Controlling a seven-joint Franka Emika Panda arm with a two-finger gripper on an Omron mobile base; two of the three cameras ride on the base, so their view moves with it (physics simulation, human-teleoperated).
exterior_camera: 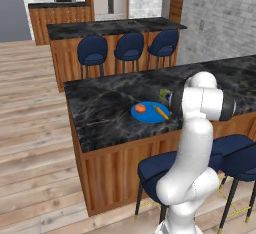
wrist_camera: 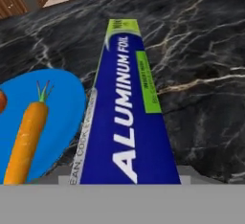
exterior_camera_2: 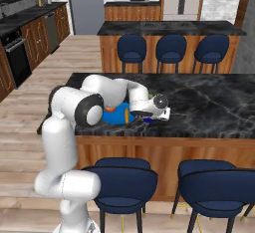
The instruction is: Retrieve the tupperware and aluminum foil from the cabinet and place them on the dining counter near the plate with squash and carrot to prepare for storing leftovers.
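Long narrow dark-blue aluminum foil carton (wrist_camera: pixel 128 117) with white lettering and a green strip, lying flat on the black marble-veined dining surface (wrist_camera: pixel 201 50), running lengthwise away from the hand camera and out from directly under the pincer. Near end of the carton meeting the bottom of the hand view, where the fingertips are hidden behind the grey band; grip on the carton not confirmable, jaw state not determinable from the views. Flat round bright-blue plate (wrist_camera: pixel 62 108) immediately beside the carton's long edge, the rim reaching to or slightly under that edge; contact versus a narrow gap not resolvable. Thin orange carrot (wrist_camera: pixel 27 139) with a green top lying on the plate, roughly parallel to the carton and apart from it. Small round orange-red squash (wrist_camera: pixel 2 101) seen at the frame edge, on the far side of the carrot from the carton. In the left base view, plate (exterior_camera: pixel 150 113) set near the front edge of the surface, squash (exterior_camera: pixel 140 108) and carrot (exterior_camera: pixel 161 112) on it, the white arm's elbow covering the area just to the right. In the right base view, pincer (exterior_camera_2: pixel 149 120) held low over the surface beside the plate (exterior_camera_2: pixel 117 115), with a sliver of blue beneath the hand.
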